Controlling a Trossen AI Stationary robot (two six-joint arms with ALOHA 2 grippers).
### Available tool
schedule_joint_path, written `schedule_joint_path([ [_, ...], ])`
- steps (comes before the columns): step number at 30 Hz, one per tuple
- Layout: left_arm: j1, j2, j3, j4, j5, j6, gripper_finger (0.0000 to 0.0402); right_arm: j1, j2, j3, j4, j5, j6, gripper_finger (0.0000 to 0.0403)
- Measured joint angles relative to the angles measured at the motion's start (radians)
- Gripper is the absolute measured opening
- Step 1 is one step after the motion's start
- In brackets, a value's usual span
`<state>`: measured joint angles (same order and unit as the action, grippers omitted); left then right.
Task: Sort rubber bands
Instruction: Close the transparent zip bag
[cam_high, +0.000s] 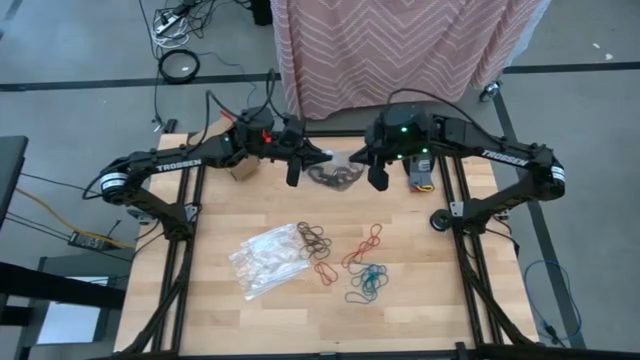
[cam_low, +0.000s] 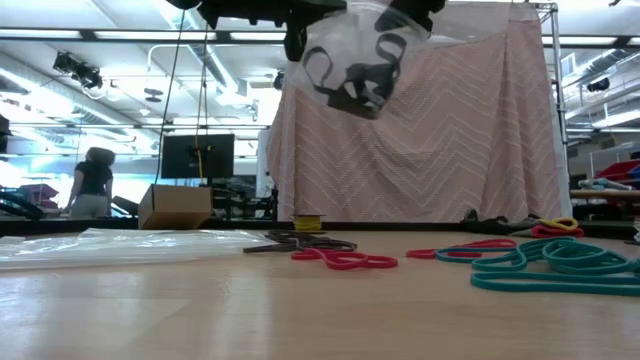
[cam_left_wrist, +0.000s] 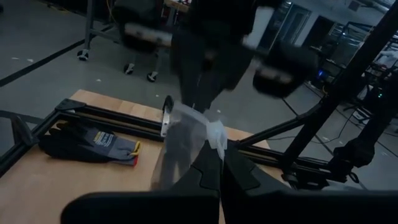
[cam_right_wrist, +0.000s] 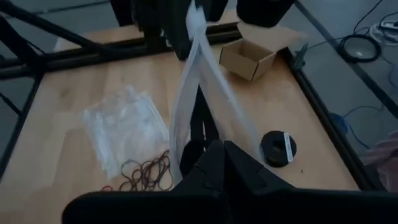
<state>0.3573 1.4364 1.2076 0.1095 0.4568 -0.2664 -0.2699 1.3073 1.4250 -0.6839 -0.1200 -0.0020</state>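
A clear plastic bag (cam_high: 336, 172) with black rubber bands (cam_low: 352, 88) inside hangs in the air between my two grippers, over the table's far part. My left gripper (cam_high: 300, 160) is shut on the bag's left side and my right gripper (cam_high: 372, 165) on its right side. Loose bands lie flat on the table in groups: brown (cam_high: 313, 238), red (cam_high: 360, 248) and teal (cam_high: 368, 283). In the low view the red bands (cam_low: 345, 260) and teal bands (cam_low: 550, 265) lie in front. My left gripper (cam_left_wrist: 219, 152) pinches the bag's upper edge (cam_left_wrist: 213, 132) between its two fingers, coming level from the table's left. The bag is lifted clear and its film stretches away toward the other arm. My right gripper (cam_right_wrist: 219, 146) pinches the opposite edge of the bag (cam_right_wrist: 200, 127) between its fingers, coming slanted down from the table's right. The film runs taut from the fingers toward the left arm, with the bag lifted clear of the table.
A pile of clear plastic bags (cam_high: 265, 258) lies left of the loose bands. A small cardboard box (cam_high: 240, 170) sits at the far left, a black round disc (cam_high: 440, 220) at the right, and a dark glove (cam_left_wrist: 87, 143) near the far edge. A pink cloth (cam_low: 430, 140) hangs behind.
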Motion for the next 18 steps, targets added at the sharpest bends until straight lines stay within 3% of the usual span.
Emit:
schedule_joint_path([
  [11,0.001,0.000,0.000,-0.010,0.000,0.006,0.0000,0.000,-0.132,0.000,0.085,-0.009,0.054,0.0005],
  [18,0.001,0.000,0.000,-0.009,0.000,0.008,0.0000,0.000,-0.125,0.000,0.143,-0.098,0.047,0.0057],
])
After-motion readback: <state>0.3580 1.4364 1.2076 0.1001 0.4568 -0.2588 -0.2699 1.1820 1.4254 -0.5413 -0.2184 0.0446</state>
